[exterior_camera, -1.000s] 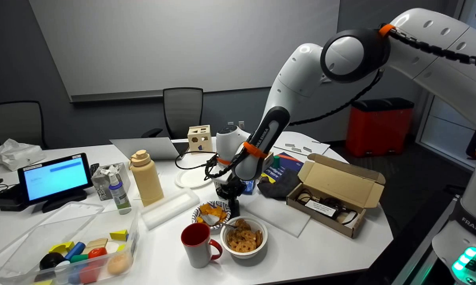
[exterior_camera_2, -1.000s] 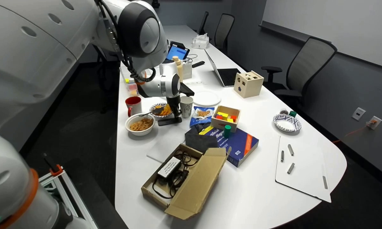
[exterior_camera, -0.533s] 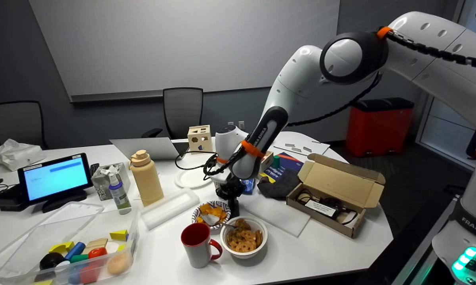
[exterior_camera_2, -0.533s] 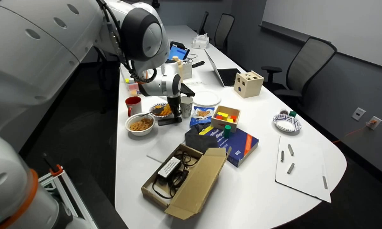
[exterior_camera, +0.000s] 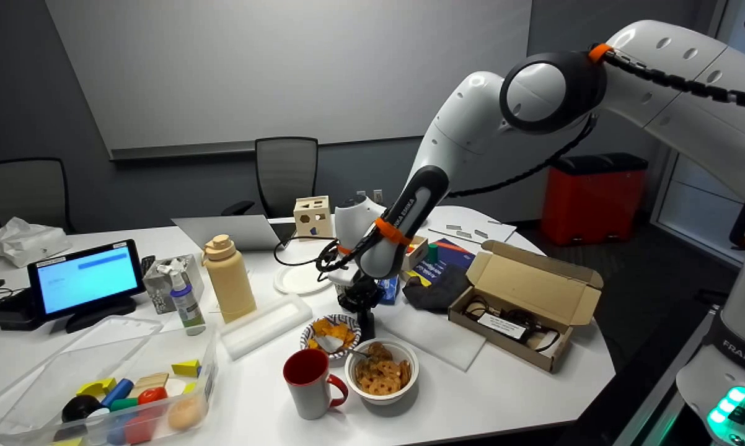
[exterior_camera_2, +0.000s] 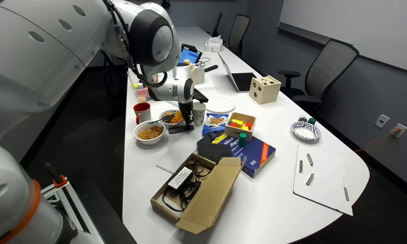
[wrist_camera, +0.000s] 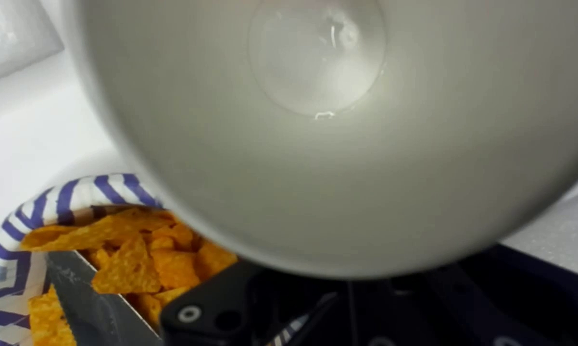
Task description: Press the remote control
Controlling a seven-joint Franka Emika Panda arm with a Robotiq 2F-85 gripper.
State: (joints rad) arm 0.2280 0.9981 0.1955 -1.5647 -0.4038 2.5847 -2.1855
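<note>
A black, flat, remote-like bar [exterior_camera_2: 180, 129] lies on the table beside the chip bowl in an exterior view. My gripper [exterior_camera_2: 189, 122] points down at its right end, very close to or touching it; I cannot tell which. In the view from across the table, my gripper [exterior_camera: 365, 327] is behind the two food bowls and the bar is mostly hidden. In the wrist view my gripper [wrist_camera: 351, 293] looks shut with nothing visible between its fingers; the fingertips are hidden by a cup's rim. Another black remote [exterior_camera_2: 211, 68] lies farther back near the tissue box.
A paper cup [exterior_camera_2: 198, 114] stands right beside the gripper and fills much of the wrist view [wrist_camera: 318, 192]. Close by are a chip bowl [exterior_camera_2: 170, 112], a pretzel bowl [exterior_camera_2: 150, 140] with a spoon, a red-rimmed mug [exterior_camera: 313, 390], a snack bag [exterior_camera_2: 215, 124] and an open cardboard box [exterior_camera_2: 203, 200].
The upper arm and elbow have lowered slightly, and the wrist has shifted a little. The gripper's tip stays at the same end of the black bar. The objects have not moved.
</note>
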